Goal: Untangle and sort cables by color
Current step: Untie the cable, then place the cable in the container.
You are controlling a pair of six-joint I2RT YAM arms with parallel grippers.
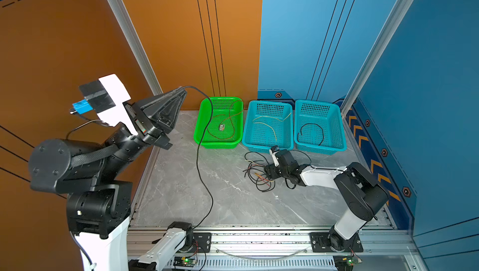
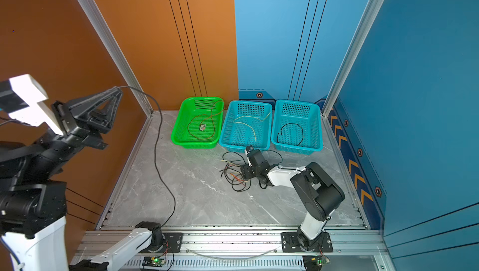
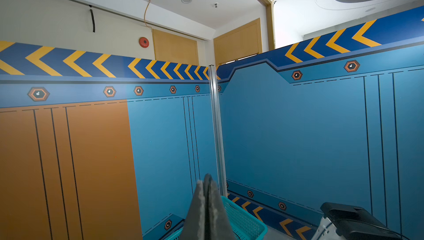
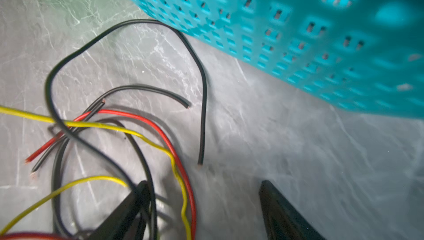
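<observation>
left gripper (image 1: pixel 183 90): jaws clamped on long black cable (image 1: pixel 198 153) | right gripper (image 4: pixel 203 183): jaws apart over tangle (image 1: pixel 259 176) on counter (image 1: pixel 181 192)

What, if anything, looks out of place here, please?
A long black cable dangles from the raised left gripper to the table front, far from the right-hand basket holding a black one; a mixed tangle lies unsorted.
</observation>
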